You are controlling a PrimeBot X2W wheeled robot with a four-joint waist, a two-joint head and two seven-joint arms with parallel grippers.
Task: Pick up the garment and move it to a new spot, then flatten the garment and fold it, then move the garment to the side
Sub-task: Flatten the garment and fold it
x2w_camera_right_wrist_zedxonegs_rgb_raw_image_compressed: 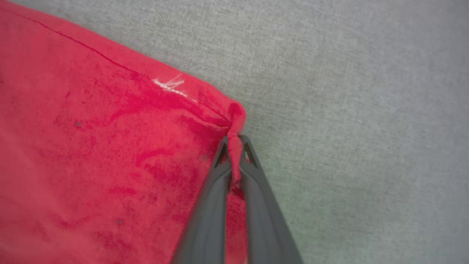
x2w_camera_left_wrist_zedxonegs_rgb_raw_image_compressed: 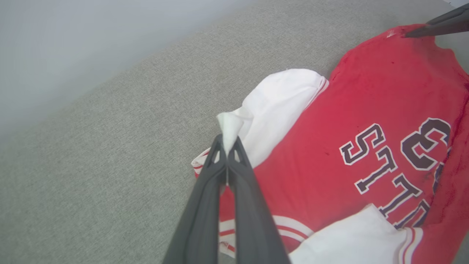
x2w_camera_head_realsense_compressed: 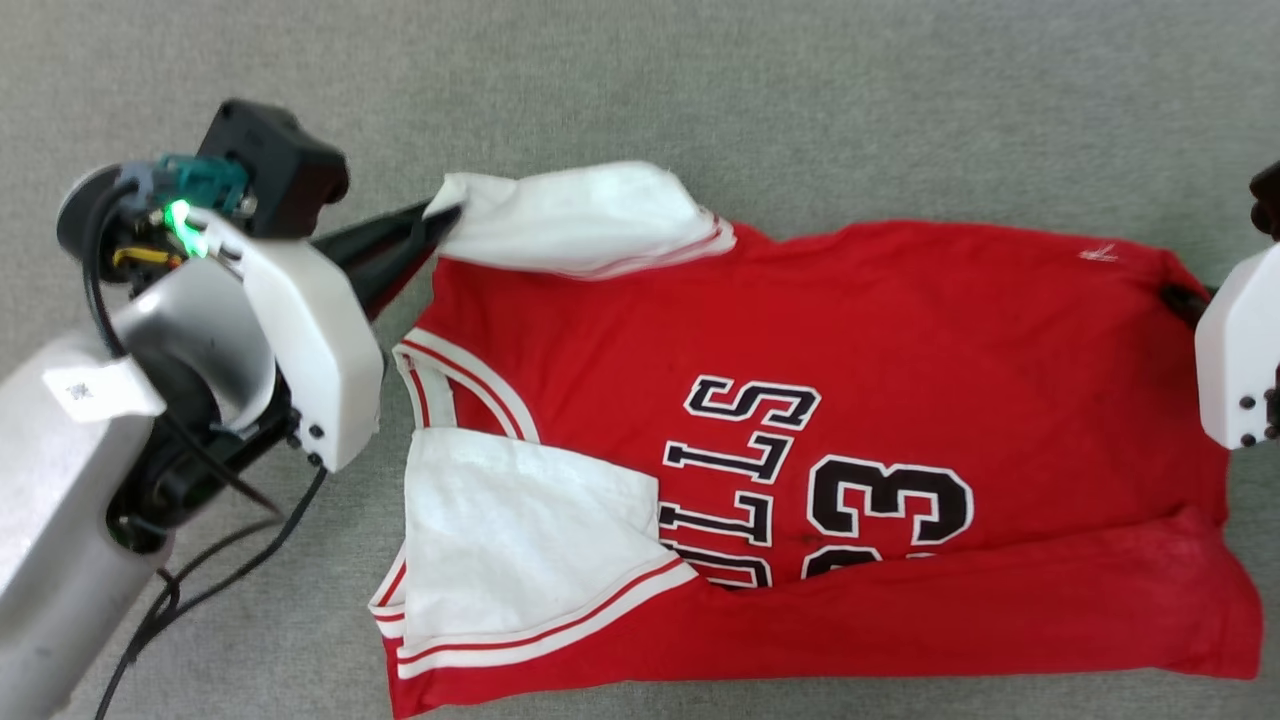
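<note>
Grey woven cloth covers the surface [x2w_camera_head_realsense_compressed: 700,90], and the garment [x2w_camera_head_realsense_compressed: 900,320] lies spread across the middle of it, sideways to the robot, with the number 33 [x2w_camera_head_realsense_compressed: 890,505] face up. To the robot's left of the number 33 is the collar [x2w_camera_head_realsense_compressed: 440,375], and to its right the hem [x2w_camera_head_realsense_compressed: 1215,470]. Nearer the robot than the number 33, a long red band of the body is turned up over the lower part of the digits and of the lettering [x2w_camera_head_realsense_compressed: 740,460], and the near sleeve [x2w_camera_head_realsense_compressed: 520,540] lies folded in on the chest, so that long side looks to have had its fold. Beyond the number 33 lies the side now in hand. The jaws of the left arm [x2w_camera_head_realsense_compressed: 300,330] are closed on the tip of the far sleeve [x2w_camera_head_realsense_compressed: 590,215], a twist of white cloth pinched between the fingertips [x2w_camera_left_wrist_zedxonegs_rgb_raw_image_compressed: 212,172]. The jaws of the right arm [x2w_camera_head_realsense_compressed: 1235,340] are closed on the far hem corner, red cloth bunched between their fingertips [x2w_camera_right_wrist_zedxonegs_rgb_raw_image_compressed: 216,176], close by a small white stitched mark [x2w_camera_right_wrist_zedxonegs_rgb_raw_image_compressed: 172,85]. Holding both ends of one edge lets the arms carry it as a straight line, and I judge the aim is to bring that edge toward the robot over the number 33. Both grips are thin pinches at the very edge, so the soft cloth could slip out under a hard pull
</note>
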